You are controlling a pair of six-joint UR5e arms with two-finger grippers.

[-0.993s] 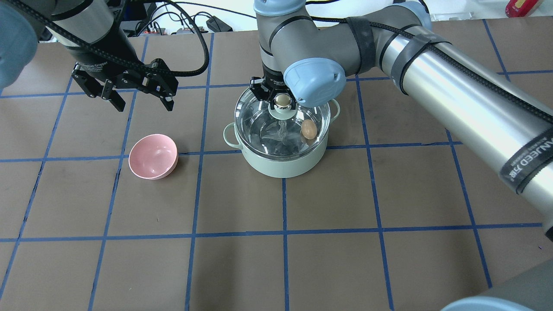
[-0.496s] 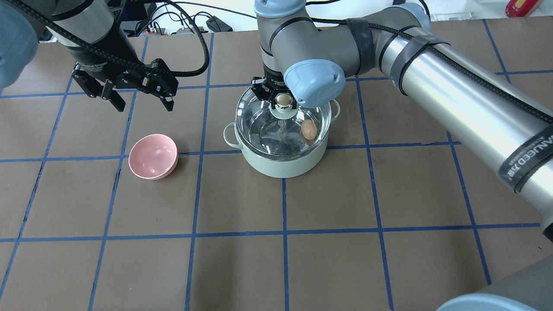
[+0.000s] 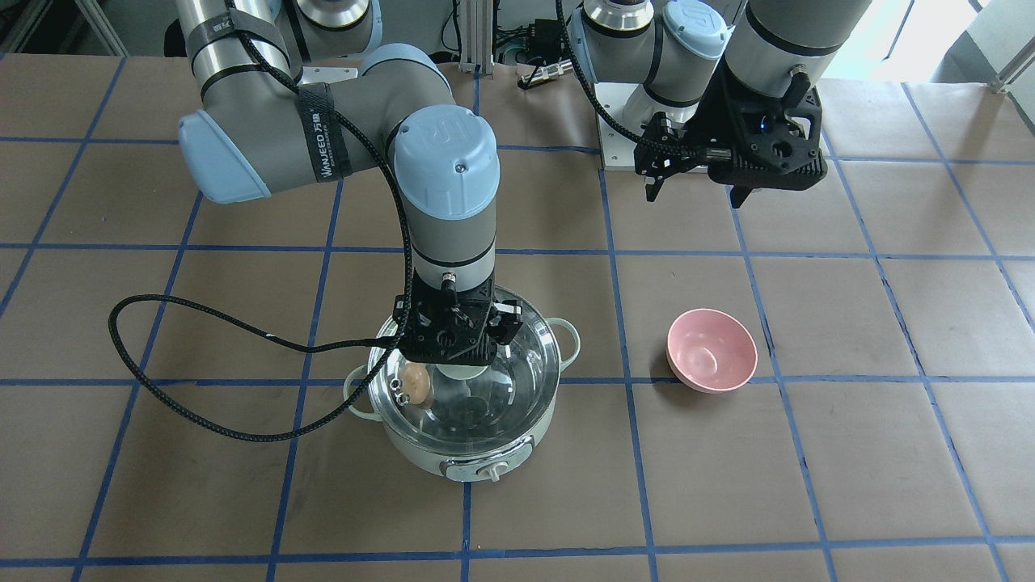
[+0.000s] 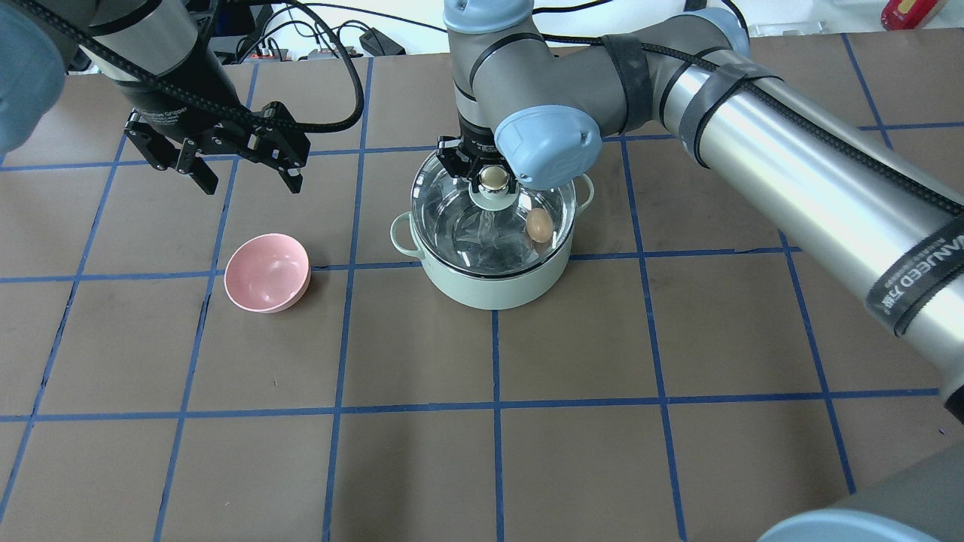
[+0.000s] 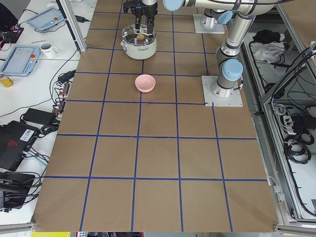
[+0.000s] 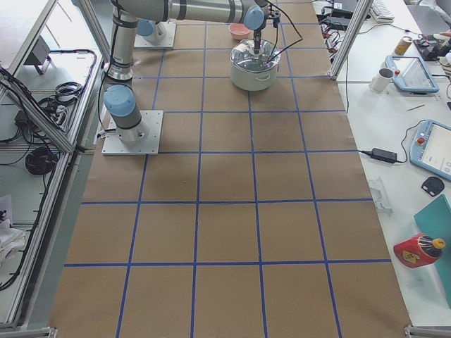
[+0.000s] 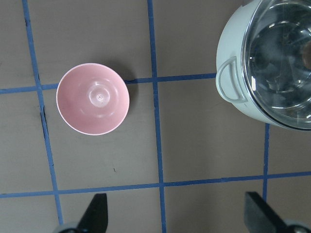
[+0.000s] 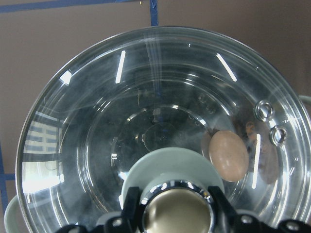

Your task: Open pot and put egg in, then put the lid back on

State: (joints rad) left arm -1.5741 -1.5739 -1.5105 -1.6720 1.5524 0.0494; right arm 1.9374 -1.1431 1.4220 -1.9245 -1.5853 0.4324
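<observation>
The pale mint-green pot stands mid-table, its front dial facing away from me. The clear glass lid lies on its rim. The tan-brown egg rests inside the pot under the glass, also in the right wrist view. My right gripper points straight down, shut on the lid's beige knob. My left gripper is open and empty, hovering above the table left of the pot, as its wrist view shows.
A small empty pink bowl sits on the table left of the pot, below my left gripper. A black cable loops from the right arm through the air. Blue tape lines grid the brown table.
My right arm has shifted very slightly over the pot, still on the knob. The lid, egg, bowl and left arm have not visibly moved.
</observation>
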